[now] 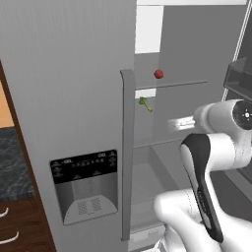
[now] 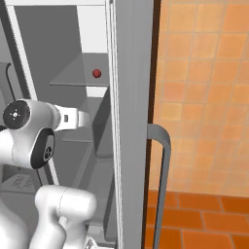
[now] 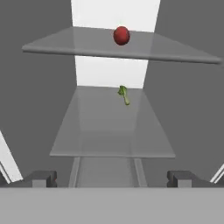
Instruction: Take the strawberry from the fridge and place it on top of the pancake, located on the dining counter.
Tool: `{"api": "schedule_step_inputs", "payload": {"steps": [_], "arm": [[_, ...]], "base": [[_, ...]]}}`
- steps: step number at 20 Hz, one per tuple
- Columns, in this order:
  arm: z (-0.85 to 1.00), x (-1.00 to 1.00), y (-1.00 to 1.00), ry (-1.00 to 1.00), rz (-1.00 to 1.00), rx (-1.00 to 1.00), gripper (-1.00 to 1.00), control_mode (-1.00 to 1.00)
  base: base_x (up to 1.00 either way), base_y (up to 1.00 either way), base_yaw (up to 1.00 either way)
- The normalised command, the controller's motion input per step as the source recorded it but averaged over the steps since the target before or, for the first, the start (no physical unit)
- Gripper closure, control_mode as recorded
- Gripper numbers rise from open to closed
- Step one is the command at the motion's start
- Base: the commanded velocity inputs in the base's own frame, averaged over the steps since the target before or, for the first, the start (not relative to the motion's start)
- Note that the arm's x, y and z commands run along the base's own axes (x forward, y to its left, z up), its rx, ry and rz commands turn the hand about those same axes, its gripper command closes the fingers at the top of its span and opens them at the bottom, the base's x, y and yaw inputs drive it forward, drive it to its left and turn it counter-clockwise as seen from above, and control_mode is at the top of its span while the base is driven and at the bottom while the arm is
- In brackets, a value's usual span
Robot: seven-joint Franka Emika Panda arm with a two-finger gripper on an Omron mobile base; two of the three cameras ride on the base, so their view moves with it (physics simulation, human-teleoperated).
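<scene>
The grey fridge (image 1: 74, 74) stands with its right compartment open. A tiny red strawberry (image 1: 158, 74) (image 2: 97, 73) (image 3: 121, 35) rests on the upper glass shelf (image 3: 65, 46), near the back. My gripper (image 1: 171, 124) (image 2: 86, 118) (image 3: 112, 179) reaches into the compartment below and in front of the strawberry, well short of it. It is open, its fingertips (image 3: 41, 178) spread wide with nothing between them. The pancake and the dining counter are out of view.
A small green leafy piece (image 1: 144, 103) (image 3: 124, 94) lies on the middle shelf (image 3: 109, 131). The shut left door carries a bar handle (image 1: 128, 147) and the black dispenser panel (image 1: 84, 184). The open door's bins (image 1: 238, 78) are at the right. An orange tiled wall (image 2: 204, 97) flanks the fridge.
</scene>
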Motion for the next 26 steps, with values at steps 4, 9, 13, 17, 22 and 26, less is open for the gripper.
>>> {"api": "schedule_step_inputs", "payload": {"steps": [4,9,13,17,22,26], "arm": [[1.00,0.03,-0.01,-0.13,0.00,0.00,-1.00,-1.00],[0.77,0.09,-0.01,-0.03,0.00,0.00,-1.00,-1.00],[0.47,0.35,0.00,0.00,0.00,0.00,-1.00,-1.00],[0.19,0.81,-0.11,0.00,-0.03,0.00,-1.00,-1.00],[0.00,0.97,-0.04,0.00,0.00,0.01,-1.00,-1.00],[0.00,0.89,0.00,0.08,0.00,0.00,-1.00,-1.00]], "base": [[0.00,0.00,0.00],[0.00,0.00,0.00],[0.00,0.00,0.00],[0.00,0.00,0.00],[0.00,0.00,0.00],[0.00,0.00,0.00]]}}
